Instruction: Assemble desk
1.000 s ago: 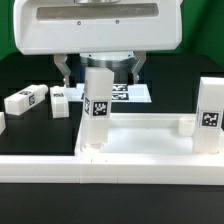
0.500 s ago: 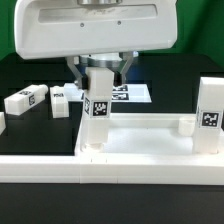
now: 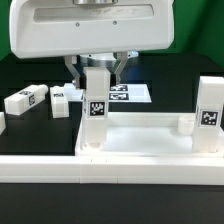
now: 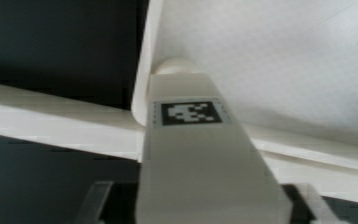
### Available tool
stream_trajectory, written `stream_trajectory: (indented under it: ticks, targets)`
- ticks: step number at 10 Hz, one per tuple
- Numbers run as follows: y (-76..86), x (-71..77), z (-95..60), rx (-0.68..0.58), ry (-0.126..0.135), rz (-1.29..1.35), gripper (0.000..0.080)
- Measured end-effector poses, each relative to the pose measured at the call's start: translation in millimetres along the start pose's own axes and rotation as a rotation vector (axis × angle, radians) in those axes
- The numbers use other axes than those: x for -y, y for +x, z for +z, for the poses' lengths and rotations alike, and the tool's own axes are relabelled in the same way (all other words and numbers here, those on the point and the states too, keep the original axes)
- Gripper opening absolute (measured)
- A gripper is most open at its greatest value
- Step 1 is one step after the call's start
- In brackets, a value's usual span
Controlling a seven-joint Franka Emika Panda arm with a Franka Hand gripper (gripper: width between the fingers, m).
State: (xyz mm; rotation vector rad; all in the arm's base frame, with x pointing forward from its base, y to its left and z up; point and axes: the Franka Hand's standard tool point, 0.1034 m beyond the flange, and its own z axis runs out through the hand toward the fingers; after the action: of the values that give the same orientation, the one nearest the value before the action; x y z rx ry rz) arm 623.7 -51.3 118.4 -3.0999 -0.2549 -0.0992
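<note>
Black table lies under the top, which fills the lower right of the frame. Gripper fingers clamp an upright leg at centre, its foot at the top's left corner.

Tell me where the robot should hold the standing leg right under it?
Near the top of the upright leg, above its tag, coming straight down. It stands vertical in the desk top's corner, and its flat opposite sides suit the tool, which is clamped there.
</note>
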Motion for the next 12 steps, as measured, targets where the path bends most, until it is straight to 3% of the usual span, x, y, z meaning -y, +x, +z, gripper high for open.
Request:
stream_trajectory:
  ticks: [1,5,9,12]
  targets:
    - [-1.7,-2.7,0.0,0.003,0.015,0.092,0.0297]
    - [-1.7,-5.3,0.9,-0.003,0.033,0.512,0.0297]
    - [-1.0,-1.7,1.8,0.003,0.030,0.943,0.0297]
    - [-0.9,-0.1,2.1,0.009,0.042,1.141,0.0297]
